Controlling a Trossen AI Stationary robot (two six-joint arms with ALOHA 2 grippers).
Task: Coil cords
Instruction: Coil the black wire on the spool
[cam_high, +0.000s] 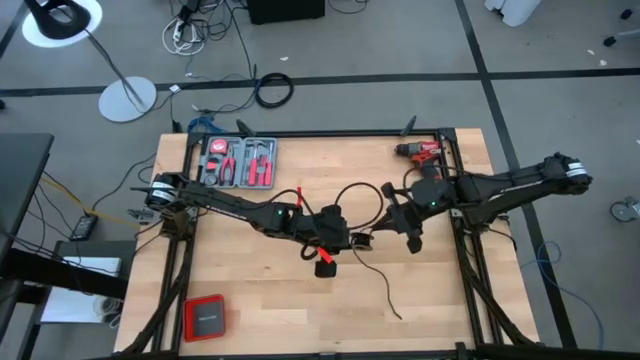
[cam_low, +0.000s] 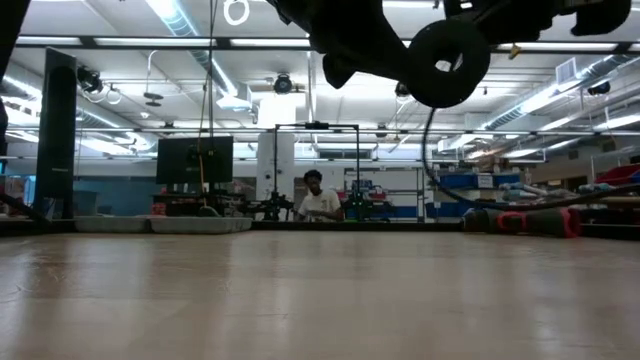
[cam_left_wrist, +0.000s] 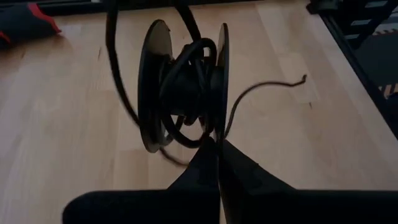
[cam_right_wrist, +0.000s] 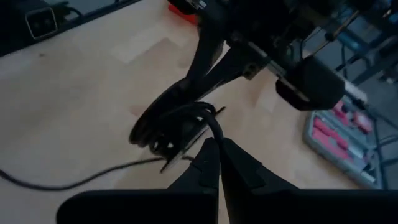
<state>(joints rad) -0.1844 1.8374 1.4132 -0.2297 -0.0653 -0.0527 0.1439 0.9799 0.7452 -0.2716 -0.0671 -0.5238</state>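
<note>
A black spool (cam_left_wrist: 183, 93) with two round flanges hangs above the middle of the table, and the thin black cord (cam_left_wrist: 186, 74) is wound in several turns on its hub. My left gripper (cam_left_wrist: 217, 155) is shut on the spool. My right gripper (cam_right_wrist: 217, 158) is shut on the cord right beside the spool (cam_right_wrist: 168, 124). From above, a loop of cord (cam_high: 355, 190) arches between the two arms. A loose tail (cam_high: 385, 290) hangs above the table and runs toward the near edge. In the low view the spool (cam_low: 445, 65) hangs well above the tabletop. My left gripper pinches the rim of one flange (cam_left_wrist: 219, 134) between its two fingers, at the edge nearest them. The fingers slant down from the table's left. The spool is lifted clear, its flanges on edge. My right gripper pinches the cord (cam_right_wrist: 214, 129) between its fingertips, a single strand where it leaves the windings. The fingers slant down from the table's right.
A red drill (cam_high: 425, 152) lies at the far right corner. An open tool case (cam_high: 238, 162) sits at the far left and a red box (cam_high: 205, 318) at the near left. Bare wood lies near the front edge. A person sits in the room far behind the table (cam_low: 318, 200).
</note>
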